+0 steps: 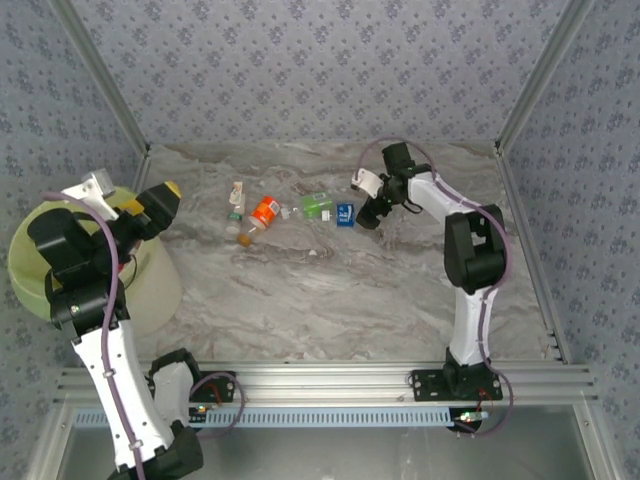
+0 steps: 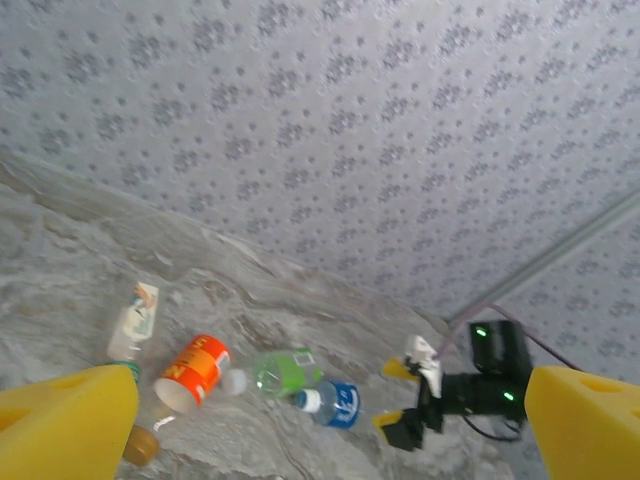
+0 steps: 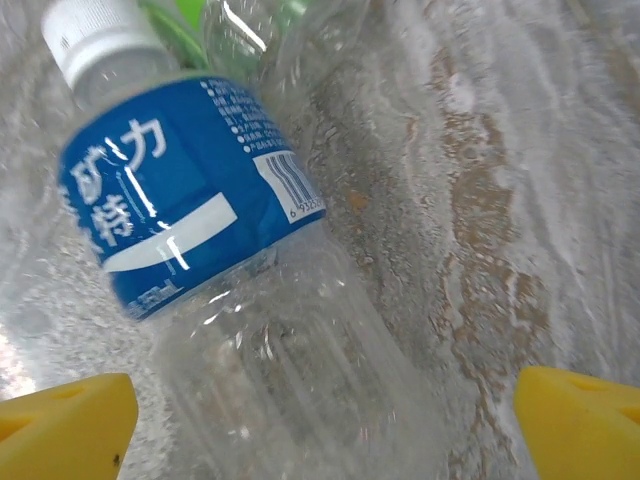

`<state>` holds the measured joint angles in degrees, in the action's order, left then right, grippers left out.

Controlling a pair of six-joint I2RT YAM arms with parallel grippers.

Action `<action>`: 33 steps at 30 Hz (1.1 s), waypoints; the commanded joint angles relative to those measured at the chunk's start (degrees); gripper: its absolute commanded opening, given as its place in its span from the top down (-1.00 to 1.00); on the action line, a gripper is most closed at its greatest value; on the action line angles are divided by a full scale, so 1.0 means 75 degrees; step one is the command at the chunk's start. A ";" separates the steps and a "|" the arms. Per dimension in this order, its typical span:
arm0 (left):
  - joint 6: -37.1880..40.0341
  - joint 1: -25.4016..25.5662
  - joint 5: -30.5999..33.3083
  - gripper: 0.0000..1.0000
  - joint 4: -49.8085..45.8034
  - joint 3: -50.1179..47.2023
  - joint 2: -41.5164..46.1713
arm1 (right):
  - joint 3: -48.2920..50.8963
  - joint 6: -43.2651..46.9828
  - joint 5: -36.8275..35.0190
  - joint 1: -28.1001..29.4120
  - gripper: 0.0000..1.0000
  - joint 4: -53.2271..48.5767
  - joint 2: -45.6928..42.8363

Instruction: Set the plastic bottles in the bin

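Yellow fingers spread wide around a blue-labelled bottle.
The right gripper (image 3: 320, 425) is released, its fingers (image 3: 70, 415) either side of the blue-labelled bottle (image 3: 190, 200) lying on the marbled table (image 1: 350, 300). Just beside it lie the green-labelled bottle (image 1: 317, 206) and the orange-labelled bottle (image 1: 265, 211). The left gripper (image 1: 150, 200), also released, hovers above the lime-green bin (image 1: 30, 275).
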<state>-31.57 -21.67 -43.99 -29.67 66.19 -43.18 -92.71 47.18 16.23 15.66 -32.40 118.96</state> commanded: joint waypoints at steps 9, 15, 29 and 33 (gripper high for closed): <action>-0.0045 0.2310 0.0854 -0.99 0.0780 -0.0205 -0.0482 | -0.1119 0.2340 -0.0461 0.0323 -0.59 -0.1319 0.1208; -0.0083 0.3420 0.2113 -0.99 0.0976 -0.0186 -0.0986 | 0.0319 0.1874 -0.0223 0.0438 -0.25 0.0253 -0.0103; -0.1335 0.4796 0.3454 -0.99 0.2877 -0.1039 -0.2049 | 0.2849 -0.2244 0.0399 0.1625 -0.08 0.1909 -0.3540; -0.1241 0.5279 0.3282 -0.99 0.2913 -0.0786 -0.2633 | 0.3185 -0.3419 0.0599 0.2062 -0.08 0.2731 -0.4163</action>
<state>-40.18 15.68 -18.61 -11.64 58.67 -61.28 -70.32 31.99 18.04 29.21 -18.50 90.37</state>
